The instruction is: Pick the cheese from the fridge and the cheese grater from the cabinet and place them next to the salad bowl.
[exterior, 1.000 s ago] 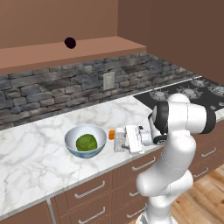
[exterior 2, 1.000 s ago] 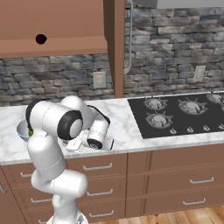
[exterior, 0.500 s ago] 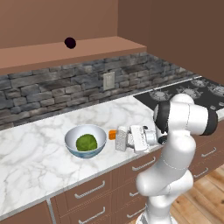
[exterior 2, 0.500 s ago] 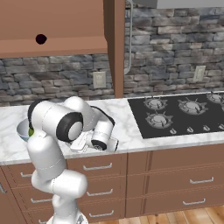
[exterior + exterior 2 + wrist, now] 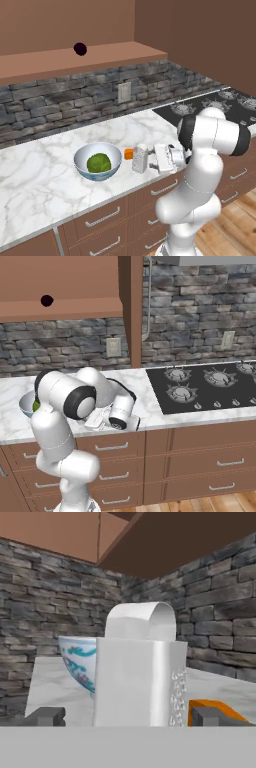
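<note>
The silvery cheese grater (image 5: 140, 158) stands upright on the marble counter (image 5: 45, 175), right of the salad bowl (image 5: 97, 162) with its green leafy ball. The orange cheese (image 5: 129, 154) lies between bowl and grater, slightly behind them. My gripper (image 5: 151, 160) is level with the grater on its right side and open. In the hand view the grater (image 5: 140, 672) stands just ahead between the two spread fingertips (image 5: 47, 716), with the bowl (image 5: 77, 659) behind it on the left and the cheese (image 5: 207, 706) on the right. The cabinet (image 5: 100, 55) hangs above the counter. The fridge is out of view.
A small dark ball (image 5: 80, 48) sits on the cabinet's ledge. A black cooktop (image 5: 200, 386) lies to the right on the counter, a wall outlet (image 5: 123, 92) sits in the stone backsplash, and drawer fronts (image 5: 102, 220) run below the counter edge.
The jaws have spread a touch wider around the grater, which stands on the counter. The arm has drawn back a little to the right, away from the grater.
</note>
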